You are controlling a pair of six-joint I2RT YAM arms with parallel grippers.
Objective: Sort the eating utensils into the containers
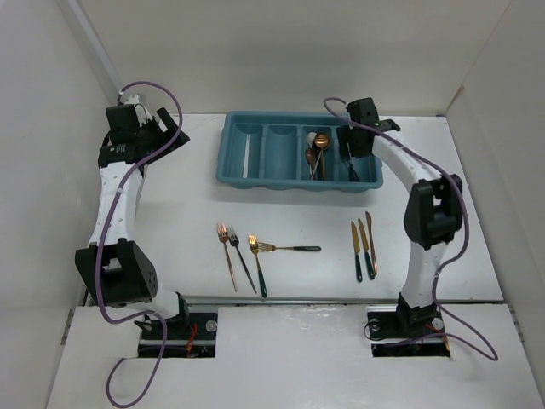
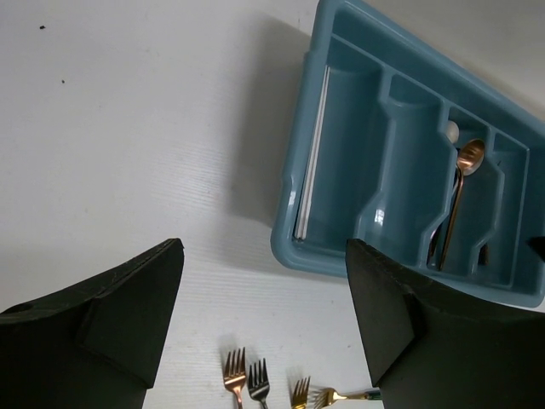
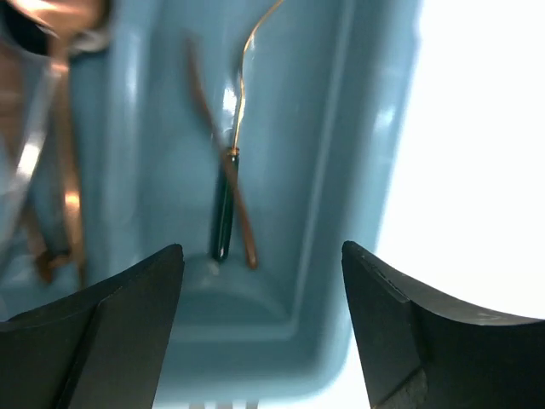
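The teal tray (image 1: pixel 298 182) lies at the back of the table, its containers side by side. My right gripper (image 1: pixel 356 146) hangs open over the rightmost container (image 3: pixel 366 170). Two utensils lie crossed below it, one dark-handled (image 3: pixel 223 209) and one copper (image 3: pixel 244 230); nothing sits between the jaws (image 3: pixel 262 256). Copper spoons (image 1: pixel 320 145) rest in the third container, and a slim white utensil (image 1: pixel 247 155) in the first. My left gripper (image 1: pixel 170 135) is open and empty, left of the tray (image 2: pixel 294 239). Several forks (image 1: pixel 243 256) and three knives (image 1: pixel 364 247) lie on the table.
White walls close in the table on the left, back and right. The forks (image 2: pixel 247 379) lie between the tray and the arm bases, heads toward the tray, one fork (image 1: pixel 288 248) lying crosswise. The knives lie close beside the right arm (image 1: pixel 430 221).
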